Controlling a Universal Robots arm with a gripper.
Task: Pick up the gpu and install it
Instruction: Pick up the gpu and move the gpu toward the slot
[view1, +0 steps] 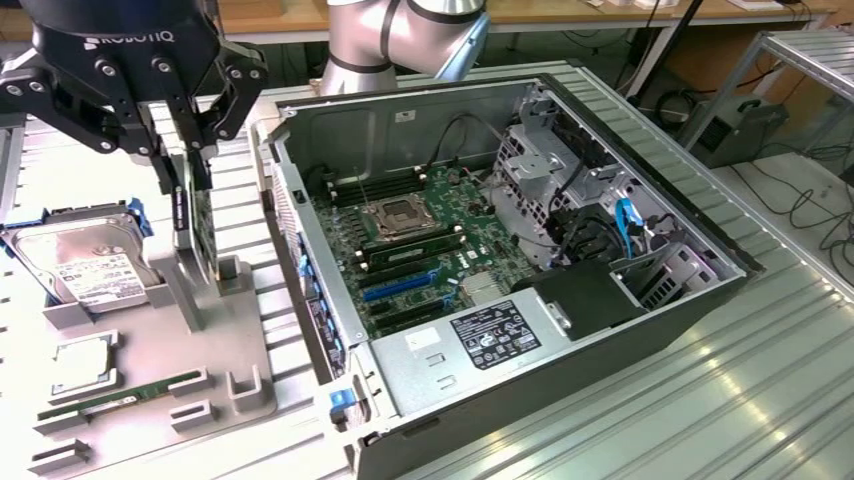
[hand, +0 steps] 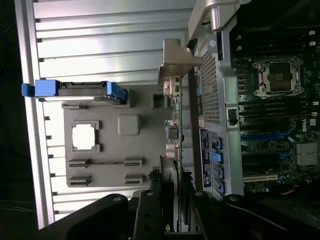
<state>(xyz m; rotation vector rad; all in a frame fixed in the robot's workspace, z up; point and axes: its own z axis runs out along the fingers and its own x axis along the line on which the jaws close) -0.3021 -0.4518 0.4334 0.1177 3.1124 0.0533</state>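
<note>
Hanging over the gray parts holder (view1: 247, 350) at the exterior view's left, the gripper (view1: 187, 178) has its two fingers pressed against the flat faces of the gpu (view1: 204, 235), one on each side, clamped on the card's upper edge. The gpu stands upright on its long edge, directly below the gripper body and in line with it. Its lower end reaches down to the holder's upright posts; whether it touches them or sits just above cannot be told.

From the wrist, the gpu (hand: 174, 132) appears edge-on as a thin line running away from the gripper (hand: 172, 202). Its silver end bracket (hand: 176, 57) is at the far end, over the ribbed metal table (hand: 100, 45). The card hangs over the holder (hand: 130, 160), with a stretch of table between it and the side wall of the open computer case (hand: 210, 85).

On the holder near the gripper rest a hard drive (view1: 87, 265) in a blue caddy, a processor (view1: 83, 365) and a green memory stick (view1: 120, 395). The case (view1: 694, 235) lies open on its side to the exterior view's right, its motherboard (view1: 427, 250) exposed.
</note>
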